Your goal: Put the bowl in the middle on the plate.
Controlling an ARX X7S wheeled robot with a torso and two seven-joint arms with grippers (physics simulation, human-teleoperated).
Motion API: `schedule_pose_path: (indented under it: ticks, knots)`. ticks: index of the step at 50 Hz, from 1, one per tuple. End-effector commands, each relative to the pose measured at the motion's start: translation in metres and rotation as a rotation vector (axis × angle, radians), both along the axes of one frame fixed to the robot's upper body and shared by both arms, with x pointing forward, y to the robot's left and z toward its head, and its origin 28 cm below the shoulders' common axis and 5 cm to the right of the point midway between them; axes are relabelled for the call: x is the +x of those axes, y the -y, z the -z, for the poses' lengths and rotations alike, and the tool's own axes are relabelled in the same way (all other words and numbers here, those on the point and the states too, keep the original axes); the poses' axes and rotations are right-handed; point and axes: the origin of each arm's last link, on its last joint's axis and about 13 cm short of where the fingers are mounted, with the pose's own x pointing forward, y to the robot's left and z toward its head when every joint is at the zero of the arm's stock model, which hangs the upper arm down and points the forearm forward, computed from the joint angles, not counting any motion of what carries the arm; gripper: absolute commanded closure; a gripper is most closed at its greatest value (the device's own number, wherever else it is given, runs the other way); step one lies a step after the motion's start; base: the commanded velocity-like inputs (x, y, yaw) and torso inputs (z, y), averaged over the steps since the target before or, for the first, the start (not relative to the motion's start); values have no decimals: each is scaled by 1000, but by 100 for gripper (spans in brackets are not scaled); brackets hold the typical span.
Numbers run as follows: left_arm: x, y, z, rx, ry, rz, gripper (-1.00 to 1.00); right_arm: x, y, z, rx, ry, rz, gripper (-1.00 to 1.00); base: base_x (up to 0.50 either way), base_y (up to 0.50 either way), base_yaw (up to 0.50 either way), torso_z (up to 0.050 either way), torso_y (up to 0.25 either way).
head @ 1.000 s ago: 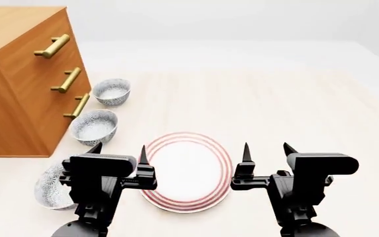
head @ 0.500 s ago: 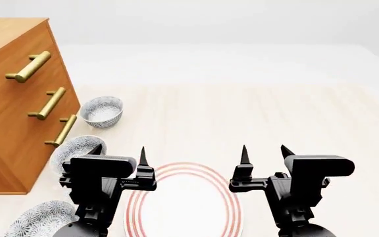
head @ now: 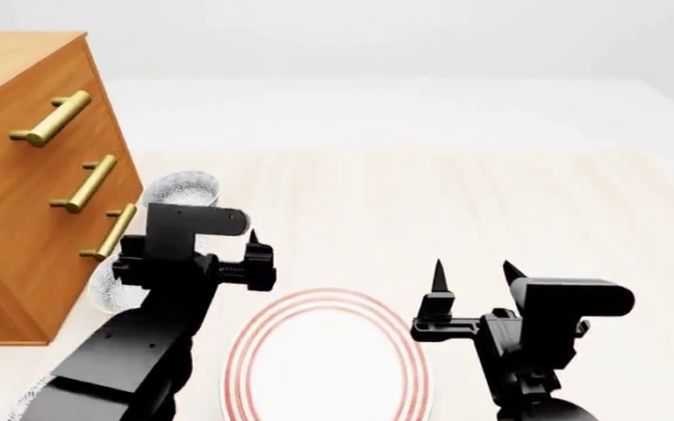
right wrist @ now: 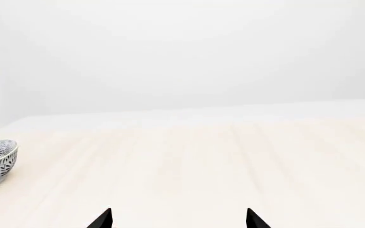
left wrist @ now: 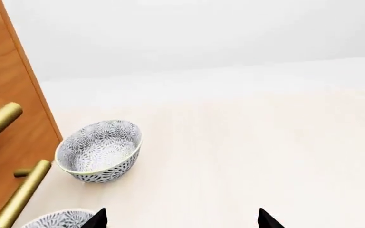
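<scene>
Here, the pale wood-grain bench (head: 525,202) fills most of the head view and runs back to a white wall. On its left side stands a wooden drawer chest (head: 21,175) with three brass bar handles (head: 50,118), one above another.

The plate (head: 326,368), white with red rings at the rim, lies flat on the bench near the front, between the two arms; its front edge is cut off by the frame.

Left arm (head: 126,351): black, reaching forward beside the chest. The left hand (head: 203,241) sits over the row of bowls, fingers spread wide, nothing between them. In the left wrist view only the two finger points show, well apart.

Right hand (head: 474,274): just right of the plate, fingers pointing away from the robot, also wide and empty.

Bowls, blue-grey flower pattern, in a line along the foot of the chest. The far bowl (left wrist: 99,150) stands upright near the lowest handle, clear in the left wrist view. The bowl (head: 105,285) in the middle is mostly hidden behind the left hand in the head view; a sliver shows beside the chest, well left of the plate. Its rim (left wrist: 59,219) peeks in by one finger point in the wrist view. The near bowl (head: 27,399) is a small patch beside the left arm.
</scene>
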Motion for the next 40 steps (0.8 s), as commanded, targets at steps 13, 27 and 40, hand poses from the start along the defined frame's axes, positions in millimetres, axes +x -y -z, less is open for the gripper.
schedule_pose_path:
  ticks: [13, 27, 40]
  knots:
    - [47, -14, -44, 126, -422, -6, -100, -1, 1, 0, 11, 6, -2, -100, 0, 0, 0, 0, 0]
    - [63, -27, -48, 163, -494, -46, -100, -3, 1, 2, 12, 6, 2, -100, 0, 0, 0, 0, 0]
    - [67, -39, -39, 169, -545, -112, -100, -2, 1, 4, 15, -2, -2, -100, 0, 0, 0, 0, 0]
